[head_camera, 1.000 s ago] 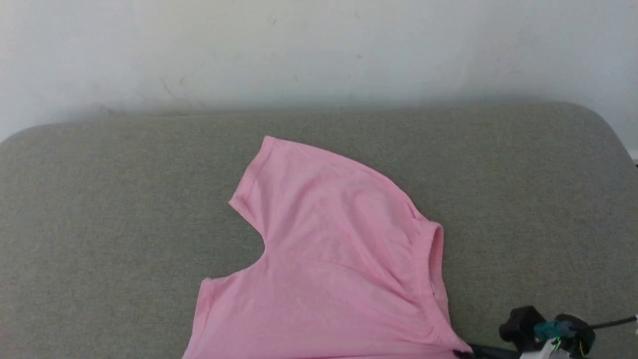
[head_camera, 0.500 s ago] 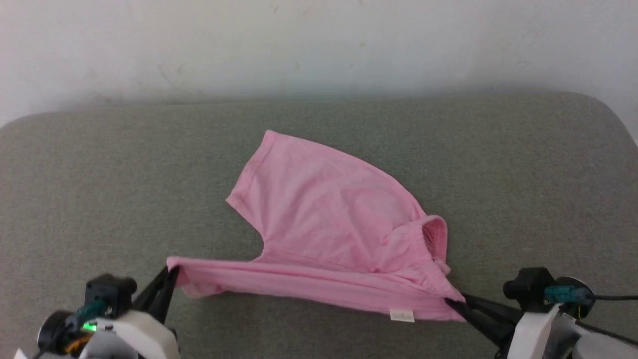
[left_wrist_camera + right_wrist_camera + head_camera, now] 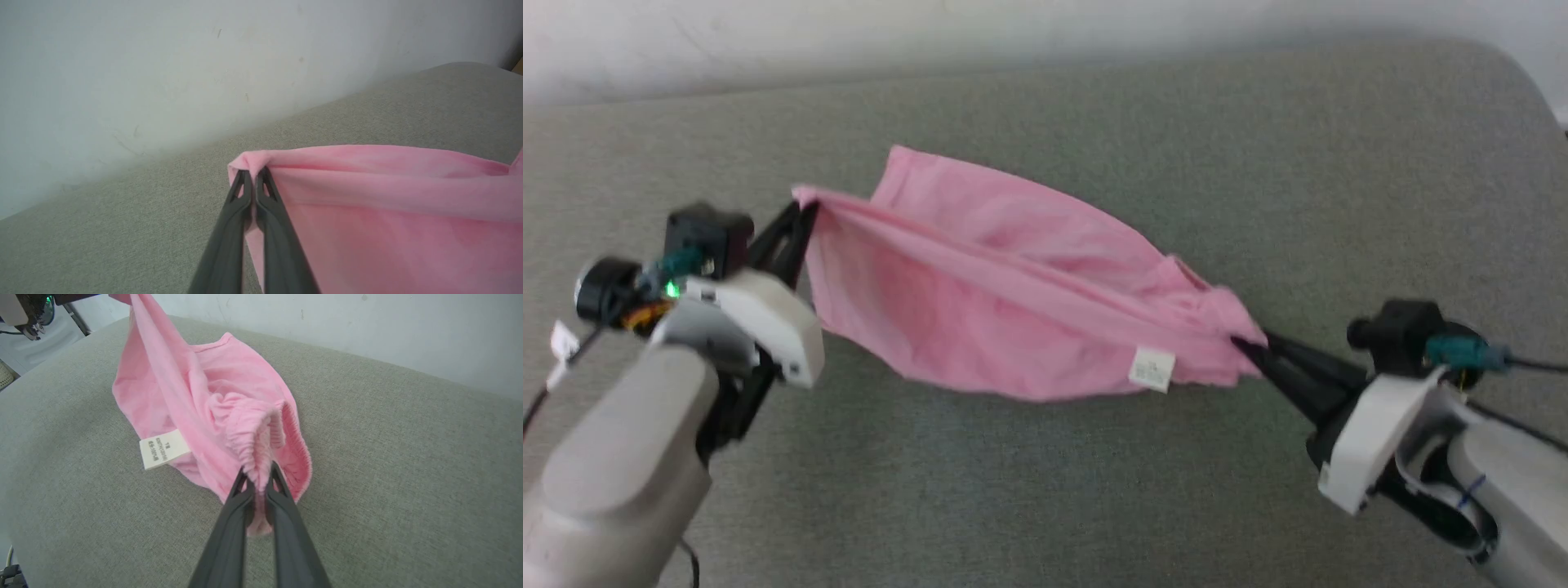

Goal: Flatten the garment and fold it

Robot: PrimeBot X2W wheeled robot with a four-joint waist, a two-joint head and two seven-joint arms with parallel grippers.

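Grey-green woven upholstered surface (image 3: 1045,490), rounded far corner at the right, far edge meeting a pale scuffed wall (image 3: 122,61), pink garment (image 3: 1013,286) partly raised, its sagging lower folds resting on the fabric, white care label (image 3: 1153,367) at its near edge.

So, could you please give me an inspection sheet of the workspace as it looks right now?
Surface: grey fabric cushion, flat, no stains seen.
Job's things: pink garment lifted and stretched between both grippers, not flattened, not folded; white care label hangs at the lower edge.
Clutter: nothing seen.
Grippers: left gripper has its fingers shut on a bunched corner of cloth; right gripper has its fingers shut on the gathered waistband.
Cables: dark cable runs off the right wrist, apart from the cloth.
Surroundings: pale wall behind the cushion, lightly scuffed.
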